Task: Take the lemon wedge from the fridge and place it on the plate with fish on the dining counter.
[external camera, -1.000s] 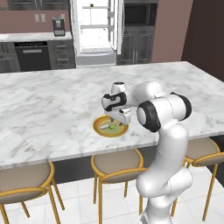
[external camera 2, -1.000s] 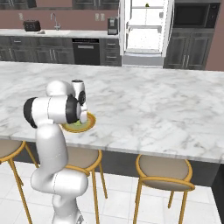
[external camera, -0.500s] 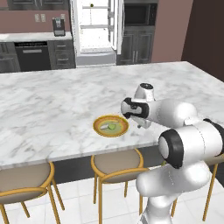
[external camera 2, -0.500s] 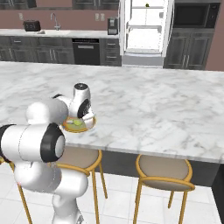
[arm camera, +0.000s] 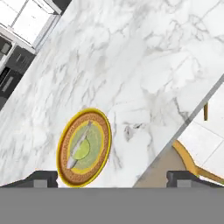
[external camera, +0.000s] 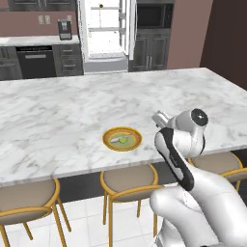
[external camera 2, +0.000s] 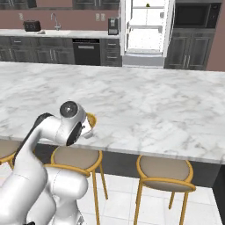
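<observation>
The jaws (arm camera: 112, 178) stand wide apart with nothing between them; in the hand view the two dark fingertips (arm camera: 41, 178) sit far to either side at the bottom edge. The plate with fish (arm camera: 84, 148) lies just ahead of the jaws and toward the left tip, flat on the marbled table (arm camera: 144, 65). On it the lemon wedge (arm camera: 82, 149) rests as a small yellow-green piece touching the pale fish piece (arm camera: 78, 148), which runs as a grey strip across the greenish centre. In the left base view the plate with fish (external camera: 122, 139) sits near the table's front edge, with the lemon wedge (external camera: 124, 140) inside its rim and the arm's wrist off to one side of it, apart from it.

The placing looks done, so the risks from here are small ones. The plate sits close to the front edge, and the arm's bulky elbow and wrist are folded low beside it; a careless swing of the arm could clip the rim and push the plate along the smooth top or tip it off over the stools (external camera: 129, 180). The fridge (external camera: 105, 30) at the far wall shows its white interior, doors open.
</observation>
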